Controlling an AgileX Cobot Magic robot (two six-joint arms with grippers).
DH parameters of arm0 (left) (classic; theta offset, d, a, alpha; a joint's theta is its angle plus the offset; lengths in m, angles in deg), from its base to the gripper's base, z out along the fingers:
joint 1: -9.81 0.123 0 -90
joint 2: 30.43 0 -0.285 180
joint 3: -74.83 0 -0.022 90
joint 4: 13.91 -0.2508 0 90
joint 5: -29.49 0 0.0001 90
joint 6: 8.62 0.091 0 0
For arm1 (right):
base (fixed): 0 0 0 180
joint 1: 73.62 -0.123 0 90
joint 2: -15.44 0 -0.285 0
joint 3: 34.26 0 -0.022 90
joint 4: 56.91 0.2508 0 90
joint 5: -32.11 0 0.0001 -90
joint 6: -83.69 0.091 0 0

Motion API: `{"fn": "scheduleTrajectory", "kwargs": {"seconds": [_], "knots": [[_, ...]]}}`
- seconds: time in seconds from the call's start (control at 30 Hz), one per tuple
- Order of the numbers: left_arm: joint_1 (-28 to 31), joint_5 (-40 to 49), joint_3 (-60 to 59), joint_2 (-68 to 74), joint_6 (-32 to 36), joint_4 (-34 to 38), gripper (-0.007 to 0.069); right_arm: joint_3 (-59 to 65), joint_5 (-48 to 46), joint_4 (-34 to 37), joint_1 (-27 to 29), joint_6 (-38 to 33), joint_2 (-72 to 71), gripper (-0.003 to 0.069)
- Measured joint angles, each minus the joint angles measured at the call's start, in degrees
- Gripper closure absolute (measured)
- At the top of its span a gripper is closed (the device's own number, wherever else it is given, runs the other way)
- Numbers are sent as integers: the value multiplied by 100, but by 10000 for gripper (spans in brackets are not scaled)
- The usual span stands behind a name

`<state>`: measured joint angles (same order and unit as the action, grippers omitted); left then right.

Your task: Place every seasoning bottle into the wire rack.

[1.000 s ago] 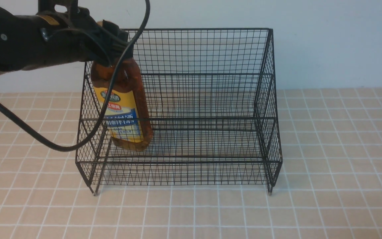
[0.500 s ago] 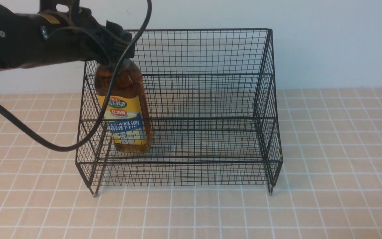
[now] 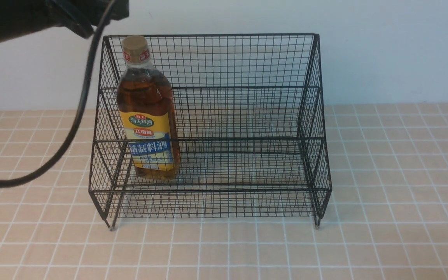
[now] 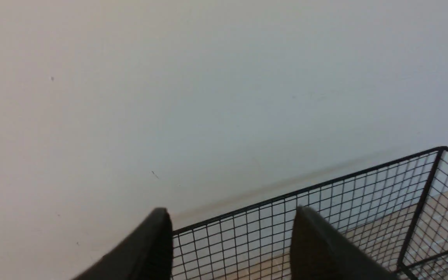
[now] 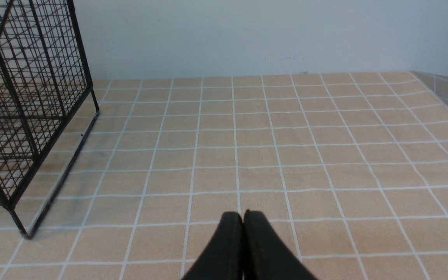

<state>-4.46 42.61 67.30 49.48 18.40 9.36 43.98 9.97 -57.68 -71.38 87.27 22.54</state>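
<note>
The tall clear plastic seasoning bottle (image 3: 148, 116) of amber liquid stands upright, long axis vertical, on the lower tier of the black wire-mesh rack (image 3: 313, 116), at its left end. The left gripper (image 4: 231, 212), jaws apart and empty, hovers above and left of the gold-tan cap (image 3: 135, 49); this arm is nearer. The right gripper (image 5: 242, 214), jaws together, lies beyond the rack's right side

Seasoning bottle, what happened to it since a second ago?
The left end effector let go of the seasoning bottle and lifted up and leftward, jaws open. The bottle went from tilted to standing upright inside the wire rack, near its left side. The rack stayed put.
</note>
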Motion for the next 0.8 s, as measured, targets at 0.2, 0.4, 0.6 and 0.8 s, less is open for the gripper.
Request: {"fn": "scheduleTrajectory", "kwargs": {"seconds": [0.2, 0.4, 0.6, 0.8], "knots": [[133, 2117, 12, -954, -168, -68, 588, 0, 0, 0, 0, 0, 0, 674], [300, 4114, -31, -1485, -944, -495, 631, 0, 0, 0, 0, 0, 0, 674], [323, 4455, -905, -2278, -1587, -786, 631, 0, 0, 0, 0, 0, 0, 674], [327, 3262, -2414, -3989, -1739, -533, 631, 0, 0, 0, 0, 0, 0, 674]]}}
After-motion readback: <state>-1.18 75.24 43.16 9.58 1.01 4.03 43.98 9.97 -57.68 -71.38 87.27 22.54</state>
